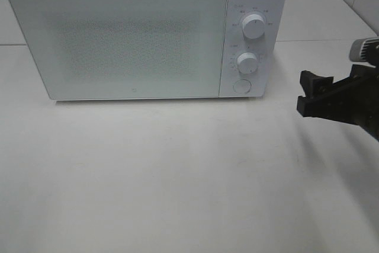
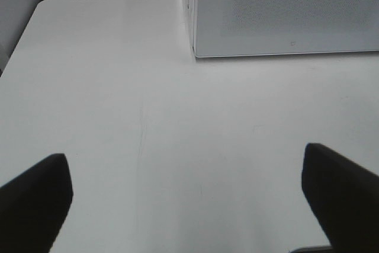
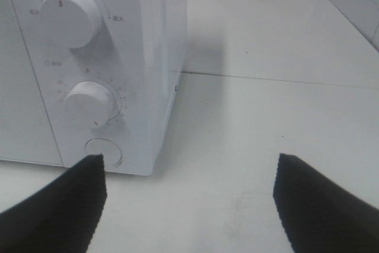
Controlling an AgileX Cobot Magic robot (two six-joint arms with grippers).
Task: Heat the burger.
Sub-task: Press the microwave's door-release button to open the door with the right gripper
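High view: your right gripper [image 1: 304,93] hangs empty with jaws apart, the microwave [image 1: 118,39] ahead of its tips and apart from them. The door is shut and the burger is nowhere in view; whether it sits behind the frosted door cannot be told. Left wrist view: your left gripper [image 2: 185,158] stands wide and empty over the table [image 2: 118,87], with the microwave's corner ahead. Right wrist view: the button [image 3: 103,151] appears just past one fingertip, with the lower knob [image 3: 89,103] and upper knob [image 3: 68,16] beyond it. The step in hand is probably the approach to the controls; next, set one finger on the button, or close the jaws on a knob.
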